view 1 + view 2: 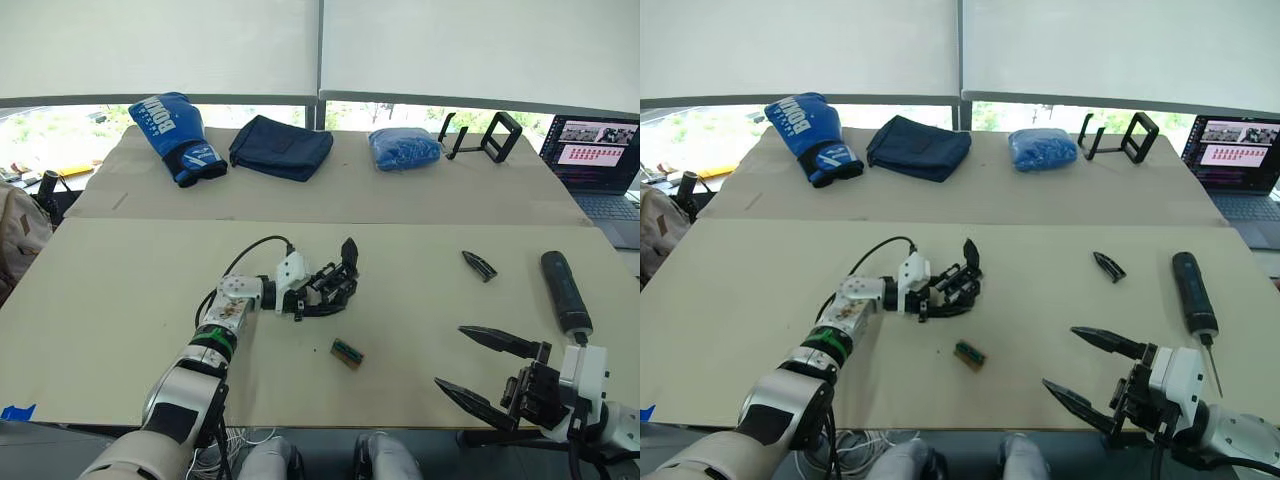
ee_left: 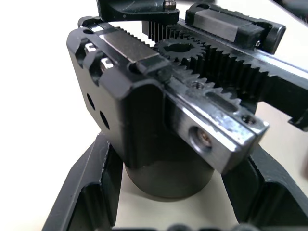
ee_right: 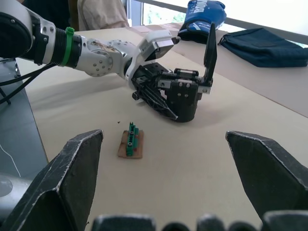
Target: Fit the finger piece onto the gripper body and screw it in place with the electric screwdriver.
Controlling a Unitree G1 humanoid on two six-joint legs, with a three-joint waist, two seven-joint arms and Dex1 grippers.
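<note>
- Left gripper (image 1: 335,290) is clamped around the round base of the gripper body (image 1: 340,278) and holds it on the table; its fingers (image 2: 89,190) flank the base in the left wrist view. The one fitted finger stands upright.
- Right gripper (image 1: 478,368) is wide open and empty, low at the near right edge.
- Finger piece (image 1: 479,264) lies loose on the table, well apart from the body and to its right. Not fitted yet.
- Electric screwdriver (image 1: 566,292) also lies untouched, right of the finger piece, bit toward the robot.
- Judged status: body secured, that's all. Left to do: pick the piece, seat it on the rack, drive the screw.
- Small green-and-brown block (image 1: 347,353) sits near the body, toward the robot.
- Surface: plain beige table (image 1: 120,300), matte. A second table behind carries a blue boxing glove (image 1: 175,135), dark cloth (image 1: 280,146), blue bag (image 1: 404,148), black stand (image 1: 490,135); laptop (image 1: 600,160) at far right. Blinds down over the windows.
</note>
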